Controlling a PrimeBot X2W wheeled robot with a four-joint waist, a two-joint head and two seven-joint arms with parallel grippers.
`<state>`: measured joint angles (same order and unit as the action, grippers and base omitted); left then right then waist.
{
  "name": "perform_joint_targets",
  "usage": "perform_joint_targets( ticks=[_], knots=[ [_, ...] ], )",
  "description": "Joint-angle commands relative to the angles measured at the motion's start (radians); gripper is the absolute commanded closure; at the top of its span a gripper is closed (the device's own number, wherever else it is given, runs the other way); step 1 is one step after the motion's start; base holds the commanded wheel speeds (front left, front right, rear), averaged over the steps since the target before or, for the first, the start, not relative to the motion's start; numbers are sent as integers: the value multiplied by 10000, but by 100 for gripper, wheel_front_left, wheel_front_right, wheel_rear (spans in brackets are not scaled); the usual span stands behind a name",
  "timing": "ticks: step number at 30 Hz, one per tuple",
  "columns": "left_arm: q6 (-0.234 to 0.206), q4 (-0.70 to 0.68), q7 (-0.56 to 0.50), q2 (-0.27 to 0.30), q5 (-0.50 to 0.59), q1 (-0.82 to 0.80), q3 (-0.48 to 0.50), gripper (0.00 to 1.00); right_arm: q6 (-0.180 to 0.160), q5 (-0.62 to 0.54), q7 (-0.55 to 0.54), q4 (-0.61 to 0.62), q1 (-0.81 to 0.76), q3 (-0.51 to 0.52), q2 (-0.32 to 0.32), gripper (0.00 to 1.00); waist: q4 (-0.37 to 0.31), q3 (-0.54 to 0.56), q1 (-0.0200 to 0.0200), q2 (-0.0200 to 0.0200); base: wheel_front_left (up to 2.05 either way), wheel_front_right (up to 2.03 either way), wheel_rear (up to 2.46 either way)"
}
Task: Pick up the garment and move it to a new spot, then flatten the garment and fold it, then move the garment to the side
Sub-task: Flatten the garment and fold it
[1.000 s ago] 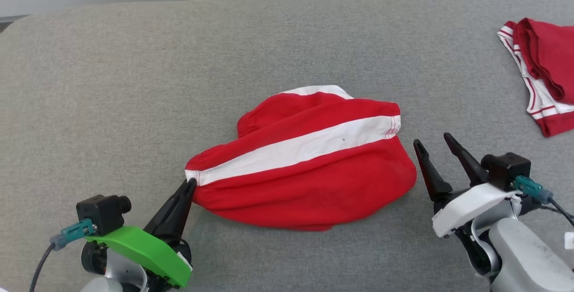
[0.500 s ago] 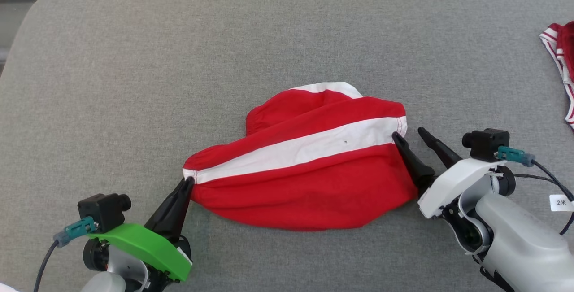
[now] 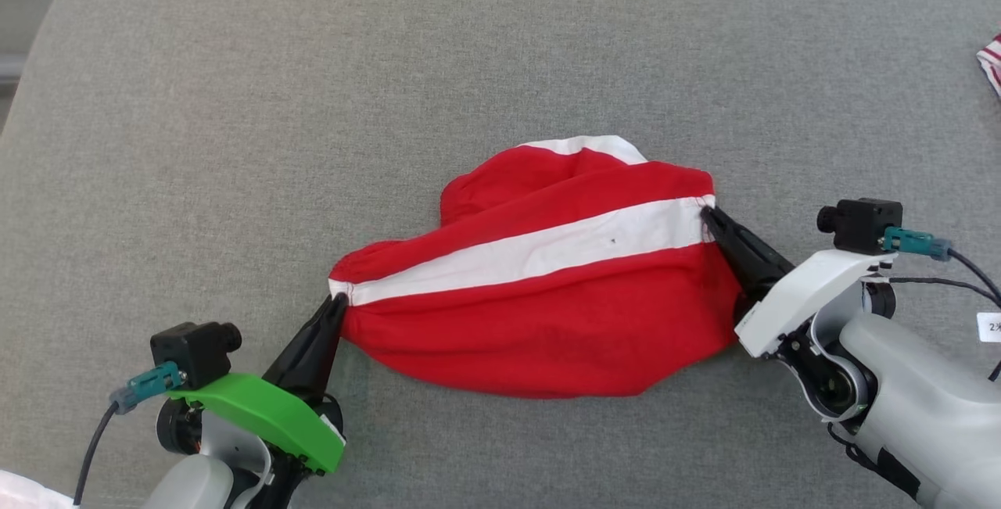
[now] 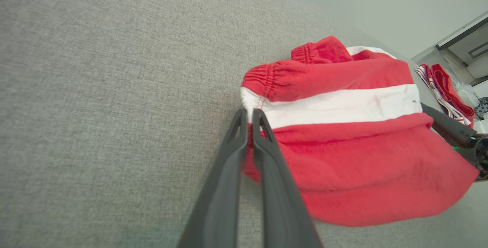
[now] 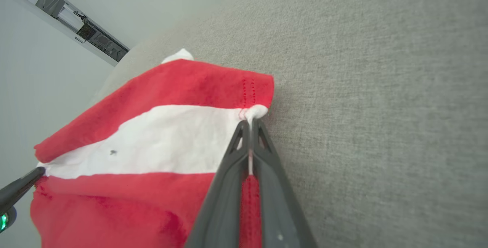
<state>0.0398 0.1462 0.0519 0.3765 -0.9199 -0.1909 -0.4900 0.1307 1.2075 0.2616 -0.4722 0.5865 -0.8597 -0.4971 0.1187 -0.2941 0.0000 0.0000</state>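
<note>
The garment (image 3: 547, 298) is a pair of red shorts with a white stripe, lying rumpled in the middle of the grey padded surface. My left gripper (image 3: 338, 302) is shut on its gathered waistband corner at the left end; the left wrist view has the two fingers pinching the garment (image 4: 343, 133) by that red and white edge. At the right end my right gripper (image 3: 708, 213) is shut on the hem where the white stripe stops. In the right wrist view the garment (image 5: 152, 141) has its cloth pinched between the fingertips of my right gripper (image 5: 251, 124).
A second red and white piece of clothing (image 3: 992, 59) lies at the far right edge of the grey surface (image 3: 235, 102), also as a folded pile of clothing (image 4: 442, 88) in the left wrist view. The surface's rounded corner is at the upper left.
My right gripper moved left to the garment's hem and shut on it. The left gripper kept its hold. The camera has shifted, pushing the other clothing toward the right edge.
</note>
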Motion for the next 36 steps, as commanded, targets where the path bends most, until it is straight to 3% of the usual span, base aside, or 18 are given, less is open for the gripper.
perform_joint_targets(
  ticks=[1,6,11,17,22,25,30,33,36],
  knots=[
    [51,-26,107,83,99,-62,63,100,-5,59,37,186,-63,158,-142,100,-101,192,0,0,0,0,0],
    [178,-510,185,290,86,-170,183,100,-5,-96,38,1069,-272,846,-580,100,-371,486,0,0,0,0,0],
    [463,-1659,-455,628,-15,-1367,238,100,-5,-131,39,2225,401,1586,-1364,100,-778,320,0,0,0,0,0],
    [662,-2538,-2007,667,-352,-4553,284,100,-3,156,4,2976,2498,1997,-2627,100,-1336,-597,0,0,0,0,0],
    [805,-1808,-2612,187,-50,-7740,157,100,-3,-35,-10,2780,4607,2367,-3304,100,-1760,-1415,0,0,0,0,0],
    [878,-963,-2150,-290,439,-9606,-39,100,-3,-390,24,2506,5739,2663,-3488,100,-1969,-1781,0,0,0,0,0],
    [919,-93,-690,-738,965,-11274,-586,100,-3,-937,33,2502,6732,3028,-3641,100,-2191,-2100,0,0,0,0,0],
    [917,-67,266,-570,626,-11203,-1219,100,-3,-1158,36,2810,6641,3408,-3548,100,-2286,-2131,0,0,0,0,0],
    [916,-294,1057,-52,93,-10461,-1923,100,-3,-1302,30,3367,5860,3563,-3474,100,-2331,-2102,0,0,0,0,0]
  ],
)
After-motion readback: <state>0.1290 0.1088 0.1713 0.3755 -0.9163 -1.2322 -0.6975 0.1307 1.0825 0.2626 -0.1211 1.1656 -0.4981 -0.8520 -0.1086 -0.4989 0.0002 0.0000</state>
